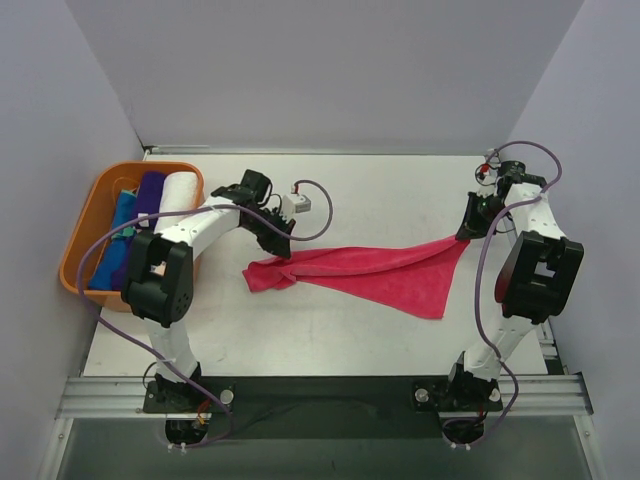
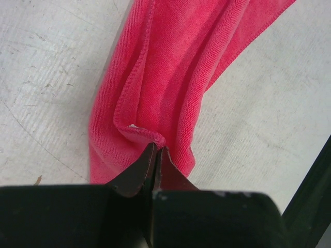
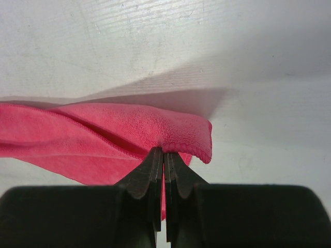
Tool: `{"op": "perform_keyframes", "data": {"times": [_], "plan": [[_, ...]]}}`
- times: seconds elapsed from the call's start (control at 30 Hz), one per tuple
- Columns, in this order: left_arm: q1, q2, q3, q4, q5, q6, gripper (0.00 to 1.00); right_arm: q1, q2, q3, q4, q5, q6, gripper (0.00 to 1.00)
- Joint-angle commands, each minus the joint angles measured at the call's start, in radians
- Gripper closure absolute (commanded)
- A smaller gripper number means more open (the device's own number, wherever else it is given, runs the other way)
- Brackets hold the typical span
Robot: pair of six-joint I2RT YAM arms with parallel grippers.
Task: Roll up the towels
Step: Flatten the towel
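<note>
A hot pink towel (image 1: 370, 270) hangs stretched between my two grippers over the middle of the table, sagging to the table in front. My left gripper (image 1: 283, 246) is shut on its left corner; the left wrist view shows the bunched pink towel (image 2: 165, 77) pinched at my left gripper (image 2: 156, 150). My right gripper (image 1: 468, 232) is shut on the right corner, lifted off the table; the right wrist view shows the hemmed pink towel (image 3: 129, 129) clamped at my right gripper (image 3: 164, 152). Rolled white (image 1: 180, 190), purple (image 1: 150, 190) and blue (image 1: 118, 225) towels lie in the basket.
An orange plastic basket (image 1: 85, 225) stands at the table's left edge, next to my left arm. A small white block with a cable (image 1: 298, 205) is mounted on my left gripper's wrist. Grey walls close in the back and both sides.
</note>
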Motion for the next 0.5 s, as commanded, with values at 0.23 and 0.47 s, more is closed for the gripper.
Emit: {"op": "perform_keyframes", "data": {"times": [0.23, 0.47], "plan": [[0.112, -0.183, 0.139, -0.038, -0.028, -0.025, 1.0, -0.051, -0.099, 0.085, -0.101, -0.029, -0.057, 1.0], [0.178, -0.359, 0.13, -0.038, -0.089, -0.051, 1.0, -0.121, -0.212, 0.113, -0.172, -0.04, -0.121, 1.0]]}}
